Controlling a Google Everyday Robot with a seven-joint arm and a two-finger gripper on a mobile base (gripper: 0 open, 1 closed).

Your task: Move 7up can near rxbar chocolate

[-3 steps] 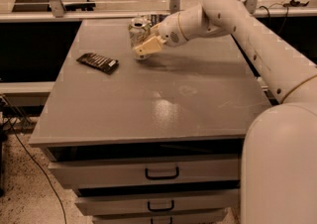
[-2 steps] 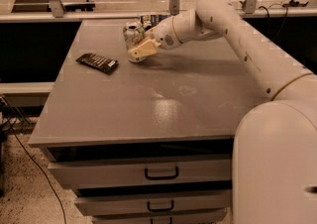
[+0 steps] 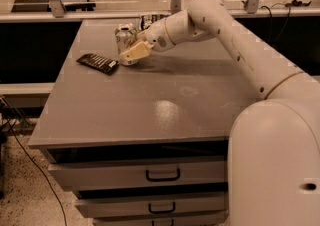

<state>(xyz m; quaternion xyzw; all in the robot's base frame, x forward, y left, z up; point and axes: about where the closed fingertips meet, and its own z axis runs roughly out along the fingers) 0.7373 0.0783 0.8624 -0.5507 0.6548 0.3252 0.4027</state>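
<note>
The 7up can (image 3: pixel 124 35) is upright toward the back left of the grey table (image 3: pixel 165 105), its silver top showing. My gripper (image 3: pixel 128 56) reaches in from the right and is opening at the can, with a cream finger (image 3: pixel 136 51) across its front lower side. The rxbar chocolate (image 3: pixel 97 63), a thin dark flat bar, lies on the table just left of and in front of the can, its near end a small gap from the gripper's tip. The can's lower body is hidden behind the finger.
My white arm (image 3: pixel 235 35) crosses the table's back right. A small dark object (image 3: pixel 149 20) sits at the back edge behind the wrist. Drawers with handles (image 3: pixel 163 175) are below the front edge. The table's left edge is close to the bar.
The gripper has moved left and the can with it, bringing the can closer to the bar. The bar has not moved.
</note>
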